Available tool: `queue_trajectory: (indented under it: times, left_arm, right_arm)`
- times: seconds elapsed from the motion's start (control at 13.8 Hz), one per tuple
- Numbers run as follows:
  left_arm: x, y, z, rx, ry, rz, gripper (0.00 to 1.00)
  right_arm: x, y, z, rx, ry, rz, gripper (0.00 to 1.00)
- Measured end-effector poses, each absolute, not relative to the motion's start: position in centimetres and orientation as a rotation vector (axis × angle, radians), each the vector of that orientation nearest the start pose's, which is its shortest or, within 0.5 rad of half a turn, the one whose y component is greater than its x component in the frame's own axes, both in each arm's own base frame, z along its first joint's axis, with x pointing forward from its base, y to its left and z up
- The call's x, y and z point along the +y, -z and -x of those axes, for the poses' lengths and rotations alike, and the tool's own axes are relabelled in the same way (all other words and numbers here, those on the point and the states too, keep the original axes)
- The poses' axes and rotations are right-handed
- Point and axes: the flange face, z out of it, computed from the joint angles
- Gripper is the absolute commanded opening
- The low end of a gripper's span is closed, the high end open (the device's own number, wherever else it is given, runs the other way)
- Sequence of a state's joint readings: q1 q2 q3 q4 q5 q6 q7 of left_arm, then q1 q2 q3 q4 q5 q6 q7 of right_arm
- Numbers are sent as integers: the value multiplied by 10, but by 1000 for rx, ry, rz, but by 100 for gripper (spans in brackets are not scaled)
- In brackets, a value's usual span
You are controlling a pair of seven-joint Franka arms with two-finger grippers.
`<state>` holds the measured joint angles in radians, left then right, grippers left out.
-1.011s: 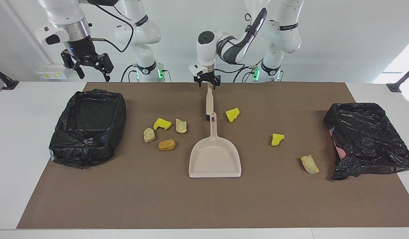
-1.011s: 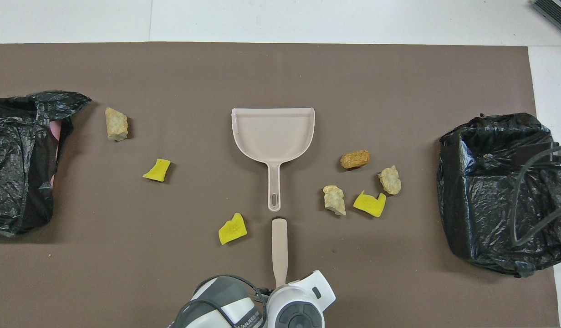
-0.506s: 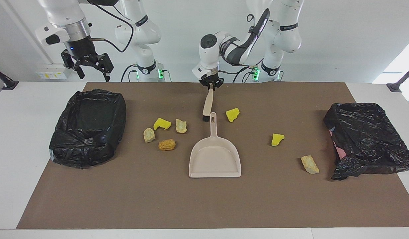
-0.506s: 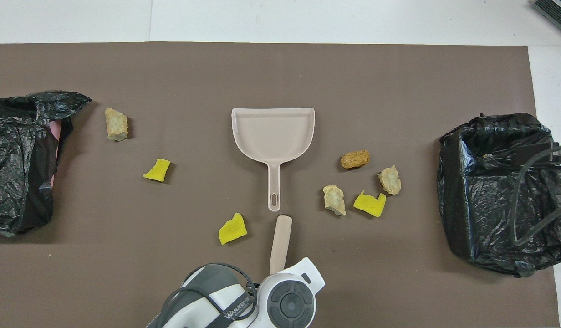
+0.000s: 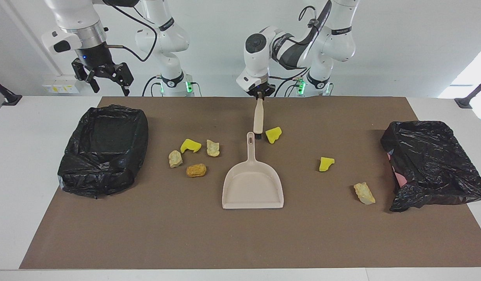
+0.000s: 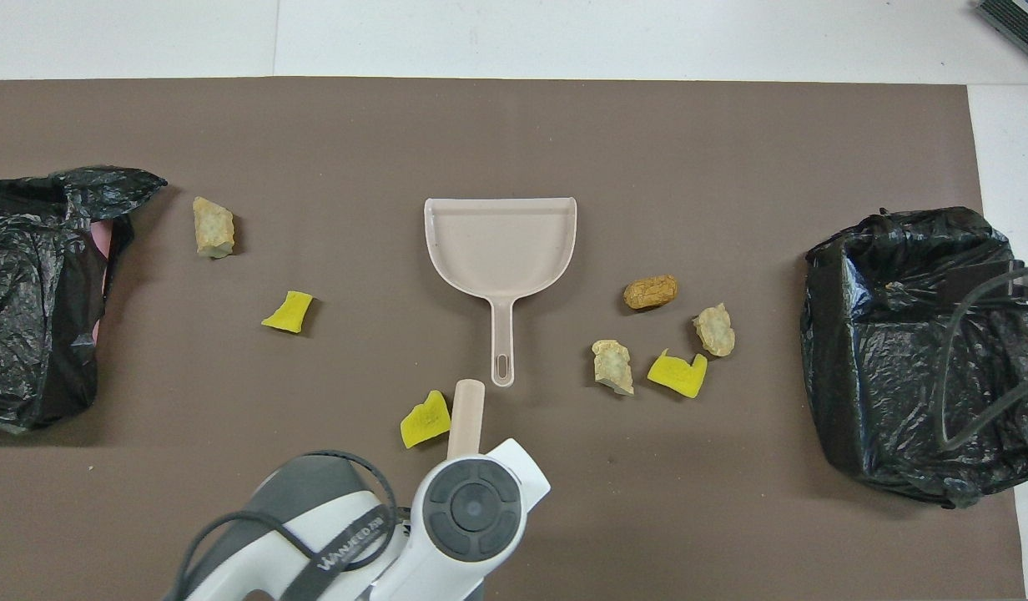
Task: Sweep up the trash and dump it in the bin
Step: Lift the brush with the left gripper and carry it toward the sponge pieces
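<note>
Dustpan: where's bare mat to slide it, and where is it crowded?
Bare mat lies from the dustpan mouth to the table edge farthest from the robots. Crowded: four chunks cluster between the dustpan and the open bin; a yellow chunk sits by the brush held in the left gripper. The right gripper waits open.

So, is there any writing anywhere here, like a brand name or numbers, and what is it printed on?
"WANJEED...": white letters on the grey sleeve of the left arm, overhead view; the end is cut off, and my reading is unsure.
Black bands on the arms' white links carry small white lettering, too small to read.
A yellow-marked label on the wall box: too small to read.
Dustpan, brush, bin bags: no writing shows.
</note>
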<state>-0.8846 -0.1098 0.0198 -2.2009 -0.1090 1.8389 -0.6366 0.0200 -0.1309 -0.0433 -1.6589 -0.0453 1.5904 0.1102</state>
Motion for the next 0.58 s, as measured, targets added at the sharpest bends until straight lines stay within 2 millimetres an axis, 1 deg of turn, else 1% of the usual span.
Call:
queue_trajectory:
  times: [0.14,0.29,0.43,0.58]
  left_arm:
    - [-334,-440,-331,253,-372,3054,0]
    - [-303,-462,-352,185,-340,3096,0]
    - [-279,-471,-373,128,-310,3117,0]
    - [-249,-472,-400,104,-286,3118,0]
  right_arm:
    - [-18,-655,-515,212,102,3170,100]
    - [-18,-655,-515,212,102,3170,100]
    - [-18,-655,-515,212,102,3170,100]
    - [-18,-655,-515,212,102,3170,100]
